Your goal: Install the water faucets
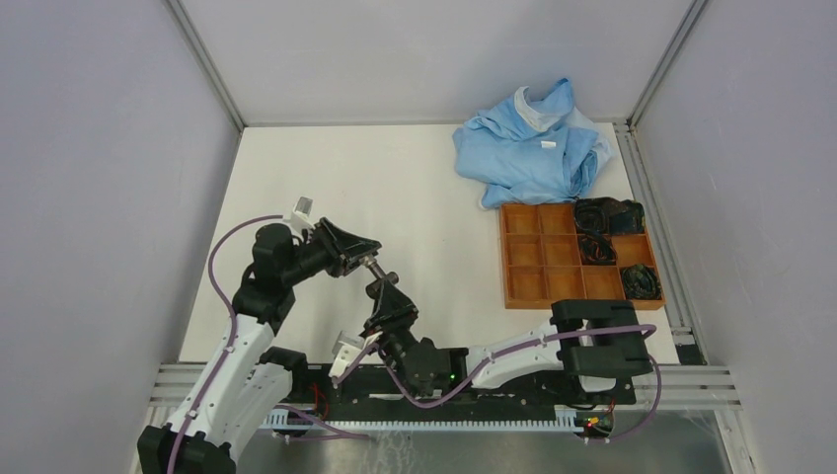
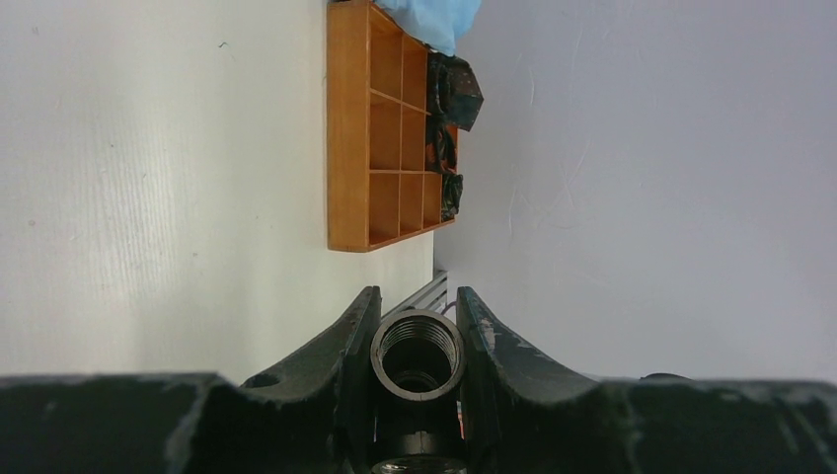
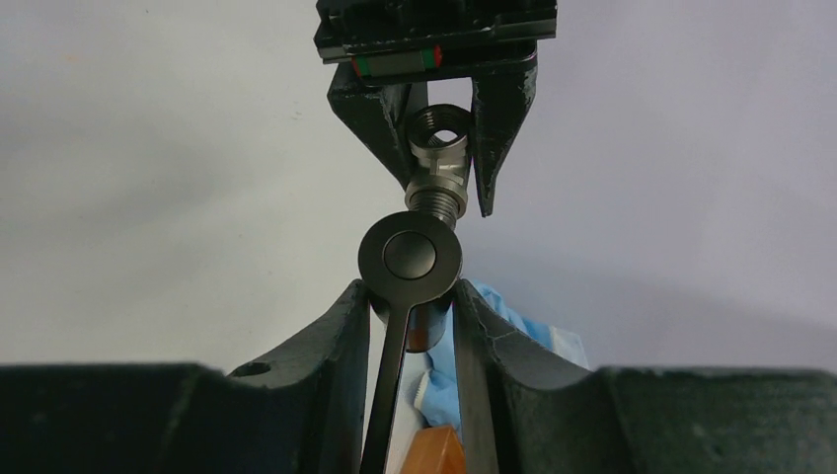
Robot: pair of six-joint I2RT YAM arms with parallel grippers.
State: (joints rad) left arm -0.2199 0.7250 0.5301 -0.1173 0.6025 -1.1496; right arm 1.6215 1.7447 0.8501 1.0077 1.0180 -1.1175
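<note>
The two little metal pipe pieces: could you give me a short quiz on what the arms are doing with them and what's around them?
1. True or false: the left gripper holds a threaded pipe fitting.
2. What lies just beyond the far edge of the wooden compartment tray? A) blue cloth B) red bucket C) toolbox
3. Fill in: the right gripper is closed on a dark piece with a ____ head.

Key: 1 true; 2 A; 3 round.
</note>
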